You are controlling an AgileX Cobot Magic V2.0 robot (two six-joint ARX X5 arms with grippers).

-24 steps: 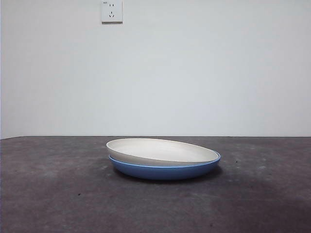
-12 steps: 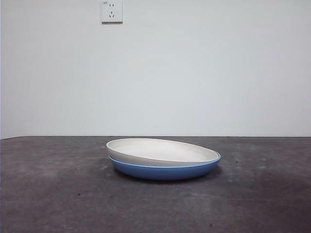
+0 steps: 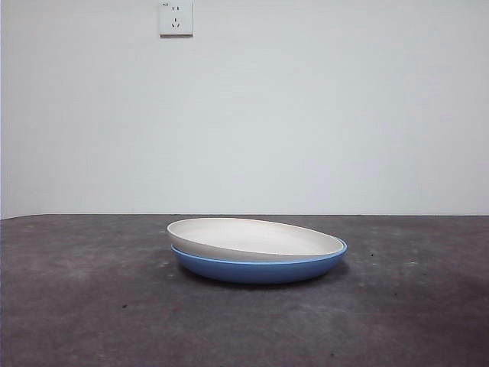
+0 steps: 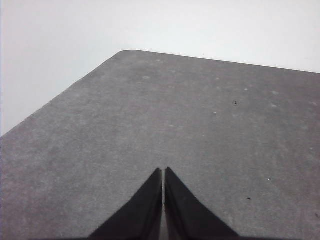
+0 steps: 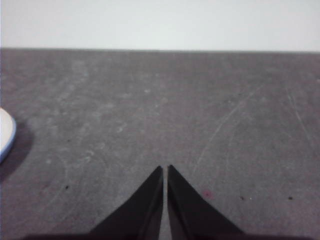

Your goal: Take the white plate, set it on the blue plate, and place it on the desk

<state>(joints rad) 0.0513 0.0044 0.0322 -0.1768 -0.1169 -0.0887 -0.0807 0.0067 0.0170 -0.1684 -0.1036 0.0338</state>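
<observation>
Left wrist view: left gripper (image 4: 163, 172), 2 black jaws pressed together, nothing held, above bare desk (image 4: 200, 115). Right wrist view: right gripper (image 5: 164, 170), jaws likewise closed and empty, white plate edge just in view at frame side. Front view: white plate (image 3: 256, 238) nested, slightly tilted, in blue plate (image 3: 260, 271), mid-desk. Wall socket (image 3: 176, 17) behind.

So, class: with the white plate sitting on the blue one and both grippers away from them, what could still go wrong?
1. The white plate sits tilted and off-centre on the blue plate; a nudge may slide it off.
2. A grip on the rims could catch both plates.
3. The left gripper and right gripper are shut and must open first.
</observation>
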